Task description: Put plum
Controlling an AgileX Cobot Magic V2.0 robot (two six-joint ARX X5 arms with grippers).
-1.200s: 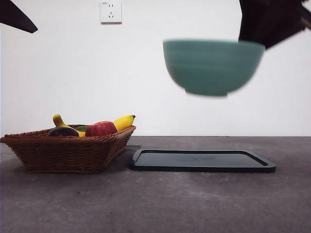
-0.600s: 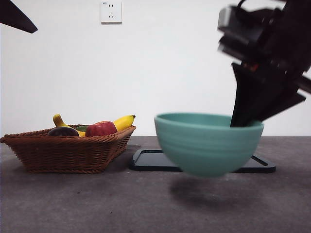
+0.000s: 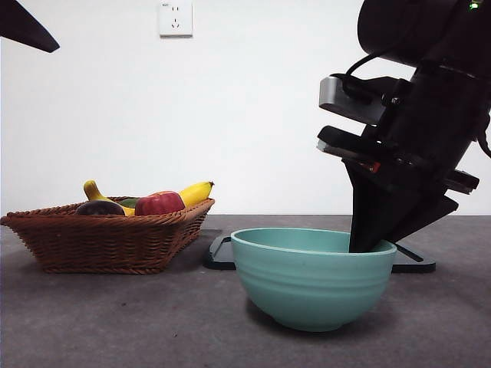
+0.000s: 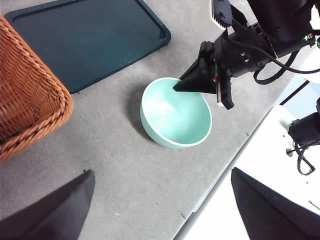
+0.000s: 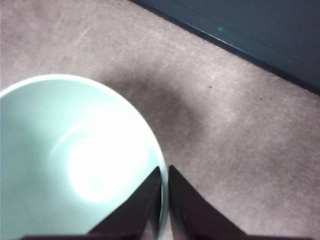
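Note:
The plum (image 3: pixel 100 207), dark and almost black, lies in the wicker basket (image 3: pixel 107 241) at the left, beside a red apple-like fruit (image 3: pixel 159 203) and a banana (image 3: pixel 196 192). My right gripper (image 3: pixel 367 241) is shut on the rim of a teal bowl (image 3: pixel 311 280), which stands empty on the table in front of the tray. The right wrist view shows its jaws (image 5: pixel 164 172) pinching the bowl's rim (image 5: pixel 60 160). The left wrist view shows the bowl (image 4: pixel 175 112) and the right gripper (image 4: pixel 182 87) from high up. My left gripper (image 4: pixel 160 195) is open and empty, well above the table.
A dark green tray (image 3: pixel 414 264) lies flat behind the bowl; it also shows in the left wrist view (image 4: pixel 85 40). The basket's corner (image 4: pixel 25 95) is left of the bowl. The table's edge (image 4: pixel 235 155) runs close beside the bowl.
My right gripper has brought the bowl down from high in the air to the table in front of the tray. The basket, fruit and left arm have not moved.

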